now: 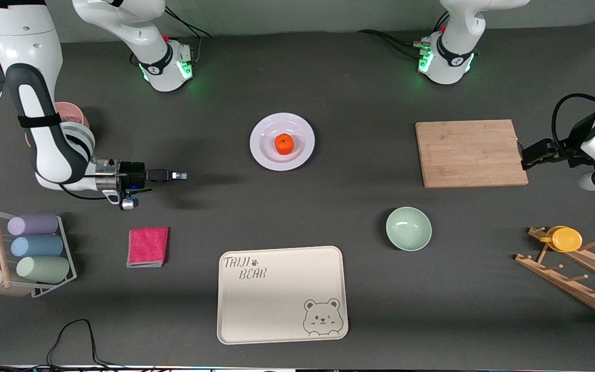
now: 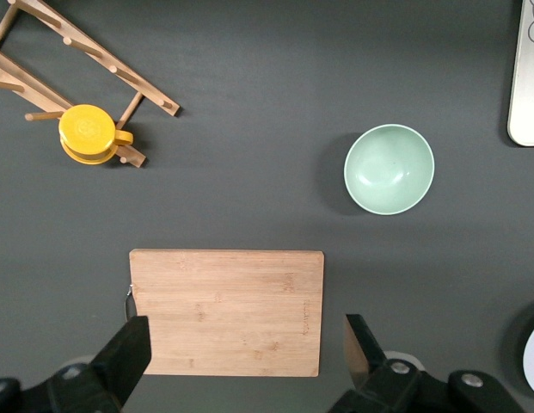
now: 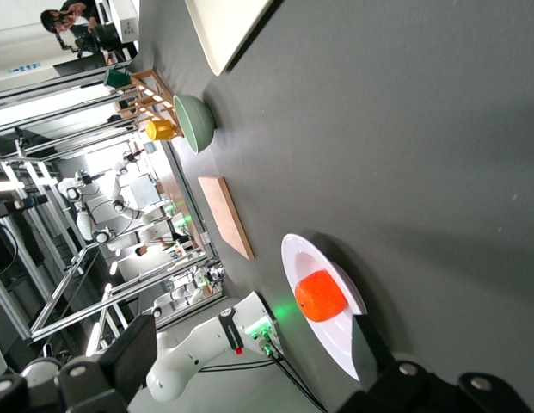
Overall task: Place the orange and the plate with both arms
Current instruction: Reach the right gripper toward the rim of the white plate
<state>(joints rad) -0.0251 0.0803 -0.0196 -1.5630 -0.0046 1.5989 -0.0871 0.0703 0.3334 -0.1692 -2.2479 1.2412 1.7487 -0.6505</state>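
Note:
The orange (image 1: 284, 143) sits in the middle of the white plate (image 1: 259, 151), which lies on the table between the two arm bases. My right gripper (image 1: 178, 175) hangs low and level toward the right arm's end of the table, aimed at the plate, open and empty. The right wrist view shows the orange (image 3: 321, 295) on the plate (image 3: 299, 258) ahead of that gripper (image 3: 249, 353). Open and empty too, my left gripper (image 1: 531, 155) hovers at the wooden cutting board's (image 1: 470, 153) edge; in the left wrist view this gripper (image 2: 243, 348) straddles the board (image 2: 226, 311).
A pale-green bowl (image 1: 408, 228) and a cream bear tray (image 1: 282, 293) lie nearer the camera. A pink cloth (image 1: 147, 246) and a rack of pastel cups (image 1: 34, 248) are at the right arm's end. A wooden rack (image 1: 576, 274) holds a yellow cup (image 1: 563, 238).

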